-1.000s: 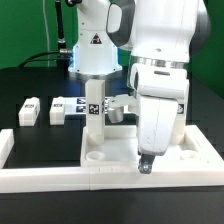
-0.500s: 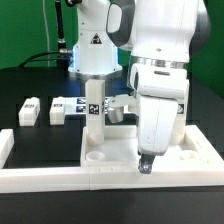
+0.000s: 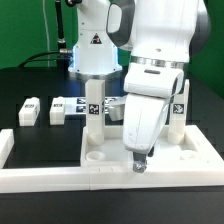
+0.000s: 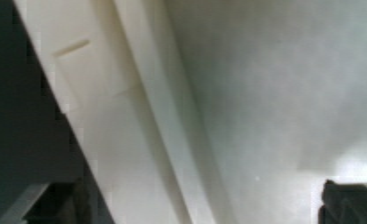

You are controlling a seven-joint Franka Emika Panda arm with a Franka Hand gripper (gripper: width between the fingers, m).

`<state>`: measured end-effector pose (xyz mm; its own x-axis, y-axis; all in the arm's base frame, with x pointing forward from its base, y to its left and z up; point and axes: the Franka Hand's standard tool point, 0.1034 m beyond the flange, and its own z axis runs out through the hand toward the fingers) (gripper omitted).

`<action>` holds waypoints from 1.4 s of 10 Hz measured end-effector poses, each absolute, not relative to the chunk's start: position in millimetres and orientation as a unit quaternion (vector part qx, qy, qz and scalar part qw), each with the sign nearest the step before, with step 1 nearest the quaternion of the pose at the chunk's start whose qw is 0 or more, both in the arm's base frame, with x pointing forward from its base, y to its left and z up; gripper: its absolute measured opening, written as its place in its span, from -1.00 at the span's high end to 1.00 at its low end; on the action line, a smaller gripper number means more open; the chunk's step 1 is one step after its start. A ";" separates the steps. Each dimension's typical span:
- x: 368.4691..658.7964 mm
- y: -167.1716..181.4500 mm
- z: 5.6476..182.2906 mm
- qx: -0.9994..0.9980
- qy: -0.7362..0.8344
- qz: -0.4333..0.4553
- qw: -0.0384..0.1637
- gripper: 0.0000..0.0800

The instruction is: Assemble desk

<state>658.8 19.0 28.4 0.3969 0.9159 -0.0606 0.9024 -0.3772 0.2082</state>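
Gripper (image 3: 139,166) is hanging low over the tabletop panel (image 3: 185,150), jaws standing wide with nothing between them; in the wrist view the fingertips (image 4: 352,196) are sitting far apart. The panel is lying flat inside the border rails (image 3: 50,178). An upright leg (image 3: 94,108) and a second upright leg (image 3: 180,106) are standing on it, and two loose legs (image 3: 28,110) are lying on the black table (image 3: 45,150) at the exterior view's left.

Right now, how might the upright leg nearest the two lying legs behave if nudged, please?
The upright leg looks tall and narrow, so it may tip unless it is fixed in the tabletop. It seems to be rigid plastic, likely light and stiff.
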 end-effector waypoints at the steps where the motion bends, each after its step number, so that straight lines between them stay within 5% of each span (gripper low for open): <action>1: 659.0 18.3 29.3 0.830 0.547 0.031 0.104 -0.62; 3: 654.6 4.9 68.1 0.836 0.540 0.013 0.101 -0.62; 6: 656.9 -22.5 104.0 0.849 0.517 0.012 0.109 -0.62; 10: 655.8 -22.6 97.8 0.889 0.447 0.019 0.103 -0.62; 14: 630.2 -76.3 101.2 0.931 0.355 0.015 0.077 -0.62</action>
